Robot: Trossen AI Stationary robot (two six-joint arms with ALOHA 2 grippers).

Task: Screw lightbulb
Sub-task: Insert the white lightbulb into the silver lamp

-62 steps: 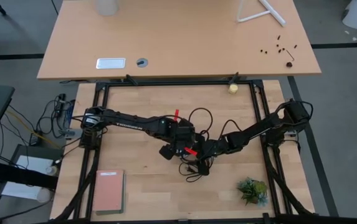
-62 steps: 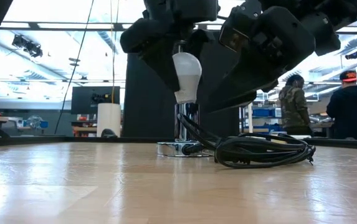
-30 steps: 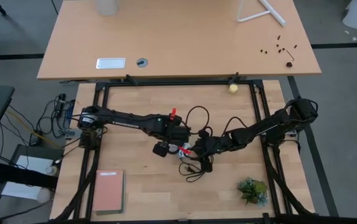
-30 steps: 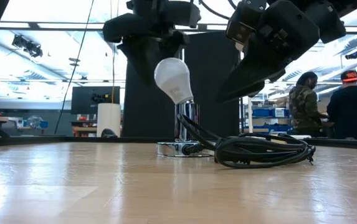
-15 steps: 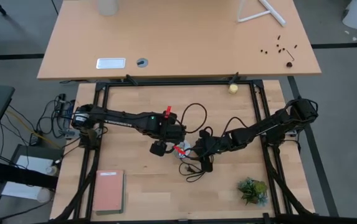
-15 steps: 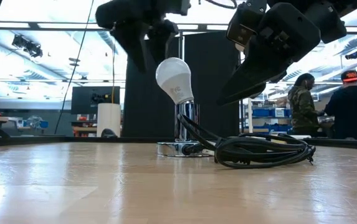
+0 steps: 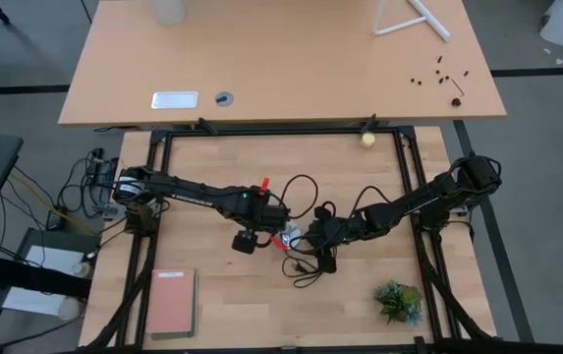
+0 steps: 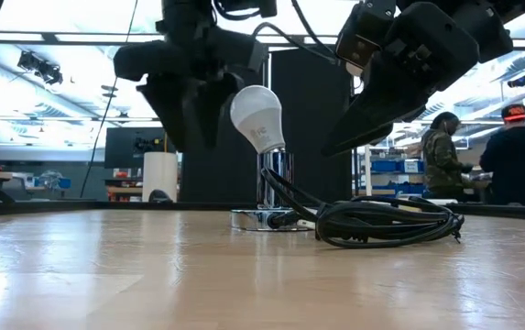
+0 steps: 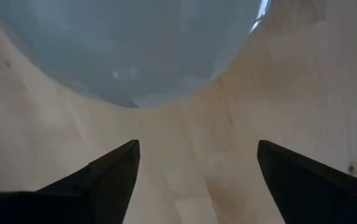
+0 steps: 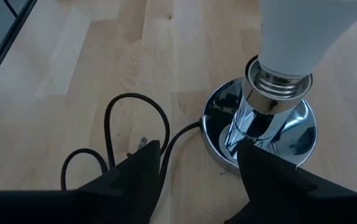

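Step in hand: I judge the seating of the lightbulb (image 8: 257, 117). It sits tilted in the neck of the chrome socket (image 10: 259, 130), its metal thread showing above the collar, so I doubt it is screwed home.
Bulb position: mid-table, held up by the socket alone; in the low view it leans toward 11 o'clock.
Left gripper (image 9: 194, 165): fingers spread, nothing between them; the bulb's dome lies just ahead of the tips, apart from them. In the high view it hangs at 9 o'clock of the socket.
Right gripper (image 10: 197, 165): part-open, empty, hovering above the socket base at its 3 o'clock side.
Next move, my judgement: straighten the bulb first, steady the base, then re-grip and twist; a crooked thread could jam.
Cord: black cord (image 8: 386, 223) coiled beside the base.
Surface: pale wooden table (image 8: 152, 275), level.
Room: two people (image 8: 519, 151) standing far behind; ceiling lights on.
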